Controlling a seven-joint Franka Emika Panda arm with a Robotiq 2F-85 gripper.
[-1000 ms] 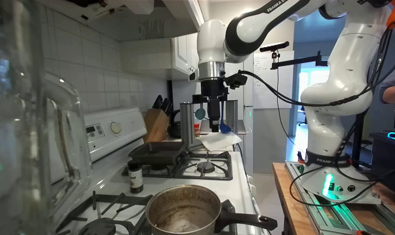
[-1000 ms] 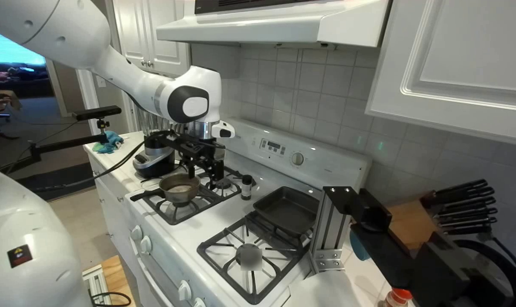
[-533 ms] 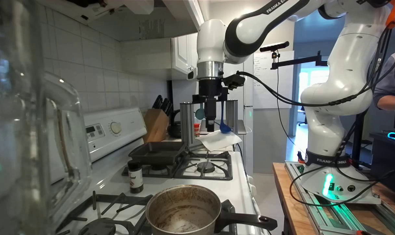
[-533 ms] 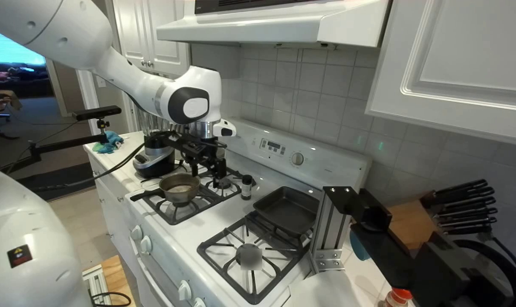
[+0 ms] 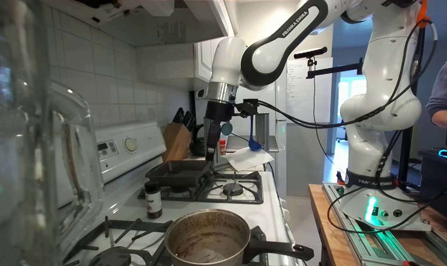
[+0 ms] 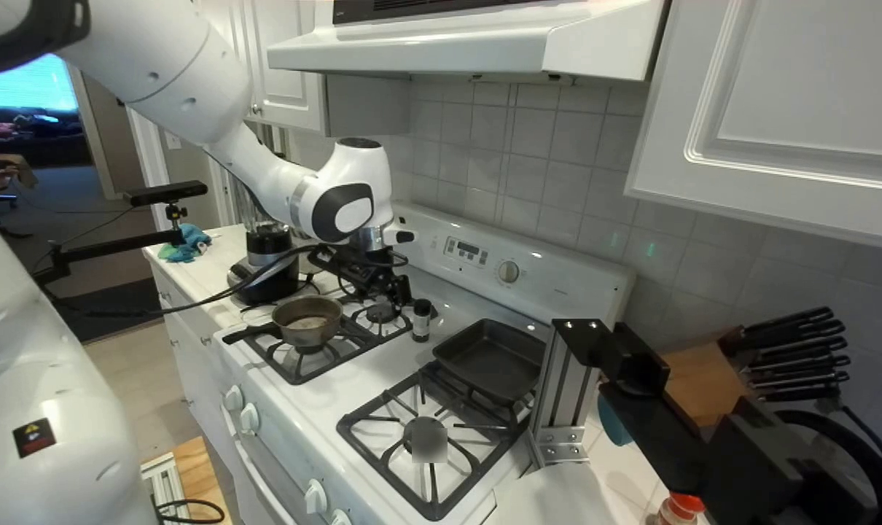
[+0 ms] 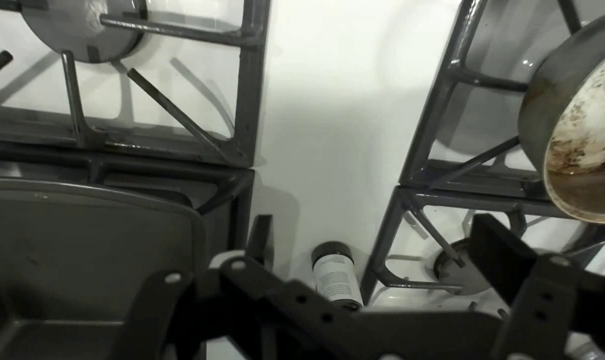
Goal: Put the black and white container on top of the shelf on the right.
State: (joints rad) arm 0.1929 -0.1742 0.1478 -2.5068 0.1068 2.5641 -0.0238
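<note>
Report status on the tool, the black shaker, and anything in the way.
Tool open, empty. Black shaker upright on stove, not gripped. Pan and pot nearby, neither apparently blocking.

In an exterior view, the white robot arm (image 6: 266, 175) arches over the white enamel stove (image 6: 372, 372), its black gripper (image 6: 392, 292) hanging near the small cylindrical black-and-white container (image 6: 420, 326), which stands upright, the true gap hard to read from here. A dull metal saucepan (image 6: 306, 336) sits left, a black rectangular baking pan (image 6: 489, 359) right, a tan wooden knife block (image 6: 697, 375) farther over.
</note>
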